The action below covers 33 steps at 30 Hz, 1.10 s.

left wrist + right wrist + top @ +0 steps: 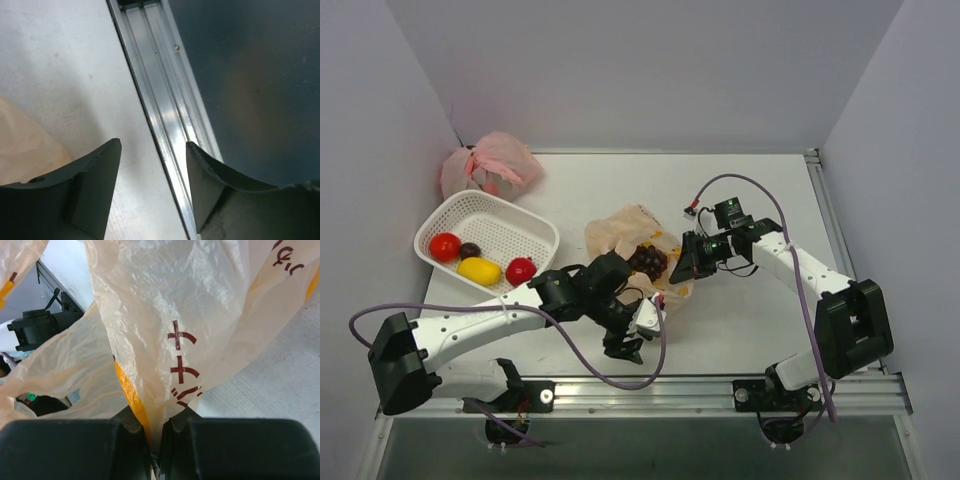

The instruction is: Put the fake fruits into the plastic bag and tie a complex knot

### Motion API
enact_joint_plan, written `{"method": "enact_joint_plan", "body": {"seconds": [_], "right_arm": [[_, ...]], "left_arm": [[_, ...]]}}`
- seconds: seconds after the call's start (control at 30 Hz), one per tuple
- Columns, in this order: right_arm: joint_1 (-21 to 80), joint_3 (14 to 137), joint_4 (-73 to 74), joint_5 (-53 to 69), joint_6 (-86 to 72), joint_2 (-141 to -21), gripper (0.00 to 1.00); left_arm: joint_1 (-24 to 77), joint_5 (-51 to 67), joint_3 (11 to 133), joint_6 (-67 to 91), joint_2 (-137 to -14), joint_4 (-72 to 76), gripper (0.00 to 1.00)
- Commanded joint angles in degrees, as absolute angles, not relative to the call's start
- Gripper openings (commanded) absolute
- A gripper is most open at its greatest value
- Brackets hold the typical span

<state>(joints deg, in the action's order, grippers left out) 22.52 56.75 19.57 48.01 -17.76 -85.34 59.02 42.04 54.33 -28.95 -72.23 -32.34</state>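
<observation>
**Bag (620, 232) pinned at rim, basket fruits not yet loaded**

Bag lay crumpled at mid-desk (740, 320), with the grape bunch (647, 261) already resting in its mouth. Right pincer (155, 435) was clamped tight on a fold of the bag's film, with nothing else between the jaws. Two red fruits (445, 246), a yellow piece (480, 270) and a small dark one sat in the white basket (535, 232), well apart to the left. Left pincer (153, 146) stood partly open and empty over the desk's near edge, above the metal rail (165, 100), touching nothing.

Judgement: hold the right grip high so the mouth gapes. The left should fetch one fruit at a time and release it low inside.
</observation>
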Motion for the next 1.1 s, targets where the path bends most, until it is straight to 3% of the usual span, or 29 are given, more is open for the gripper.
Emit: {"method": "enact_joint_plan", "body": {"seconds": [0.0,0.07,0.27,0.57,0.7,0.73,0.8,0.83,0.9,1.07], "right_arm": [[22.68,56.08,20.83,47.64,-16.0,-81.92,0.0],[22.68,55.64,20.74,47.55,-15.65,-81.04,0.0],[23.2,55.46,20.83,47.02,-15.21,-80.42,0.0],[23.38,55.81,20.92,46.93,-15.12,-80.77,0.0],[23.38,56.07,21.01,46.85,-15.29,-81.3,0.0],[23.38,56.25,20.92,46.76,-15.38,-81.39,0.0],[23.29,56.43,20.83,46.58,-15.64,-81.91,0.0],[23.29,56.69,20.83,46.58,-15.73,-82.09,0.0],[23.29,57.04,20.83,46.41,-16.17,-82.88,0.0],[23.29,57.39,20.74,46.76,-16.52,-83.76,0.0]], "left_arm": [[59.86,43.26,57.91,-27.97,-66.63,-34.36,0.67],[57.76,42.89,61.69,-26.38,-63.12,-34.63,0.78],[41.16,48.16,70.75,-24.95,-62.84,-38.58,0.84],[46.55,40.09,69.52,-36.63,-71.54,-41.91,0.81],[54.57,36.82,67.15,-42.43,-72.77,-45.69,0.6],[55.97,37.17,66.63,-42.97,-72.6,-46.49,0.48],[58.88,39.88,65.66,-43.5,-72.16,-47.46,0.33],[59.84,40.69,64.44,-43.59,-71.72,-47.72,0.17],[64.04,40.26,62.85,-42.98,-72.16,-48.25,0.09],[67.15,37.53,56.88,-44.47,-78.74,-48.43,0.0]]}}
